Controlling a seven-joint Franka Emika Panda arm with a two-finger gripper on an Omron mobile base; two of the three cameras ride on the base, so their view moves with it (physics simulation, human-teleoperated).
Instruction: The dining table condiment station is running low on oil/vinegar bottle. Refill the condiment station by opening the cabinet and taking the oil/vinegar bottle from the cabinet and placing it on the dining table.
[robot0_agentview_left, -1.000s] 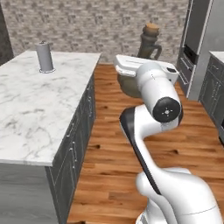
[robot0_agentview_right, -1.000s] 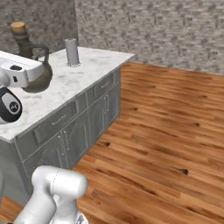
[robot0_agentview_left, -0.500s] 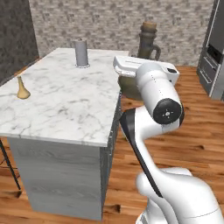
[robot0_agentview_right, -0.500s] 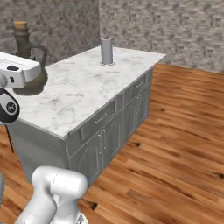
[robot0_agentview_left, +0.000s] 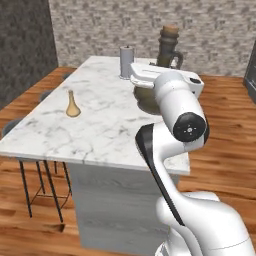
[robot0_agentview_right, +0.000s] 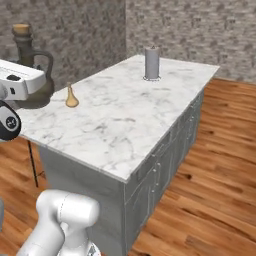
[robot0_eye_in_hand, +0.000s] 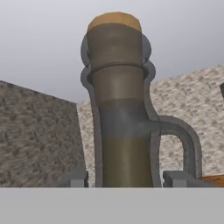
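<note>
The oil/vinegar bottle (robot0_eye_in_hand: 122, 113) is dark olive glass with a tan cork and a loop handle. My gripper (robot0_eye_in_hand: 126, 179) is shut on it, one fingertip on each side of its neck. In the left base view the bottle (robot0_agentview_left: 168, 47) rises above the white hand, with the gripper (robot0_agentview_left: 150, 92) around its neck, over the right side of the dining table (robot0_agentview_left: 100, 130). From the right base view the bottle (robot0_agentview_right: 30, 55) hangs in the gripper (robot0_agentview_right: 35, 92) at the near left corner of the dining table (robot0_agentview_right: 135, 120), upright and off its top. The cabinet is out of view.
A small pale tan flask (robot0_agentview_left: 73, 105) (robot0_agentview_right: 71, 97) stands on the marble top toward its left edge. A grey cylinder (robot0_agentview_left: 127, 62) (robot0_agentview_right: 152, 63) stands near the far end. Bar stools (robot0_agentview_left: 35, 170) line the table's left side. Wood floor runs along the right (robot0_agentview_right: 220, 175).
The whole picture has shifted, so the base has driven and turned: the dining table now lies closer and more centred. The bottle stays in the gripper, held the same way.
</note>
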